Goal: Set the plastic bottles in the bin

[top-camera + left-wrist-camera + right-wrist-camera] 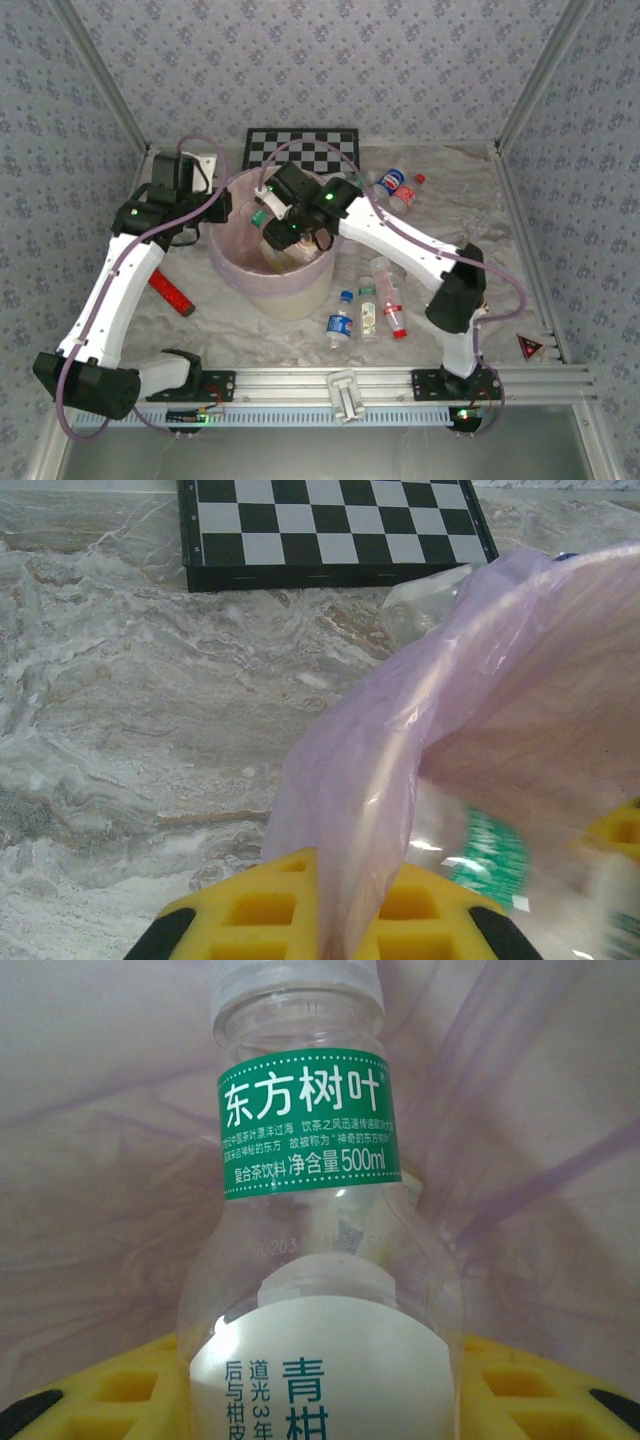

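- Right hand (320,1395) pinches the green-label bottle (310,1130) low on its body, with a yellow finger (120,1400) on each side. Neck and cap point away from the wrist cam.
- Bottle loc: over the mouth of the bin (290,295), with the pink bag (350,780) behind it. The bin stands mid-tabletop (470,210), a bit toward the far-left corner.
- Left hand (340,925) is pressed together on the bag film at the bin's left rim, prob. holding the liner in place.
- Handling: the bottle is clear and looks empty, so prob. very light. Thin walls will give under a squeeze, and the skin is smooth and slick, esp. on the label wrap. Not fragile, so a drop into the bin should do no harm.
- Grip pt: across the straight barrel, as now. The shoulder under the green band tapers and would likely slip out.
- Other bottles (368,312) lie on their sides right of the bin, toward the near edge, w/ a pair (398,187) near the far edge.
- Those will roll, so take each across the barrel at mid-length.
- The bag is thin and soft and prob. tears if tugged.
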